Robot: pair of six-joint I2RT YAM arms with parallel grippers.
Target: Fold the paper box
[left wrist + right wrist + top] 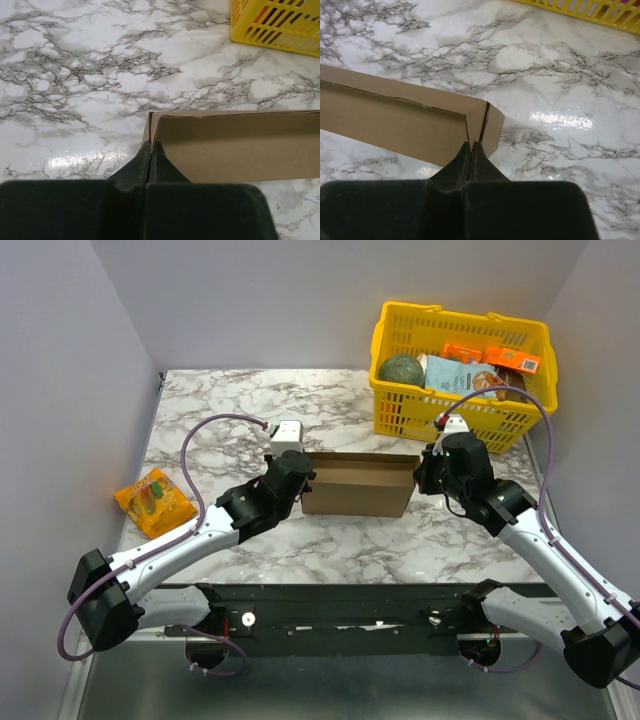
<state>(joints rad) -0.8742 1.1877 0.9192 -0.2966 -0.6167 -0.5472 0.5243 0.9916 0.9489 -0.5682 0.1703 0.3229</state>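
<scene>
The paper box (pixel 358 485) is a shallow brown cardboard box held in the air over the marble table (pixel 230 410) between both arms. My left gripper (pixel 300 480) is at its left end. In the left wrist view my fingertips (pixel 151 144) are pinched together on the box's (pixel 240 145) left end wall at the corner. My right gripper (pixel 422 475) is at the right end. In the right wrist view my fingertips (pixel 471 145) are closed on the end wall of the box (pixel 395 120) beside a slit.
A yellow plastic basket (pixel 460 370) with groceries stands at the back right, just behind the right gripper; it shows in the left wrist view (pixel 280 22) and the right wrist view (pixel 590 7). An orange snack packet (pixel 153 502) lies at the table's left edge.
</scene>
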